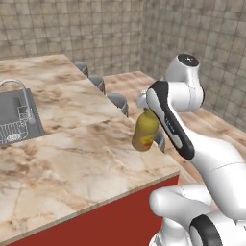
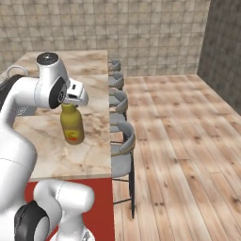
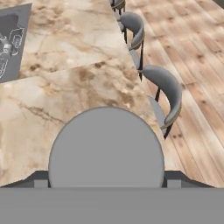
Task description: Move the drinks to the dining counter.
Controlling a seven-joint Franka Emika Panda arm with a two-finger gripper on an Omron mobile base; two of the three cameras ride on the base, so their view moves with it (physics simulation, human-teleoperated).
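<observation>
Bottle [image 1: 145,130] hangs upright in my gripper [image 2: 70,104], clamped at the neck, above the dining counter [image 1: 81,163] near its stool-side edge; whether its base touches the top I cannot tell. Hand view looks straight down on its round grey cap [image 3: 106,146], with the stools [image 3: 164,94] just past the counter edge. Left base view gives the sink [image 1: 12,117] and faucet [image 1: 17,89] far across the counter from the bottle; right base view shows the red-yellow label.

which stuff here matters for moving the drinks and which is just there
Job:
- tall olive-yellow bottle with red-yellow label, held in the gripper
- long beige-brown marble dining counter, below the bottle

Just there:
- inset steel sink
- curved steel faucet
- grey round stools
</observation>
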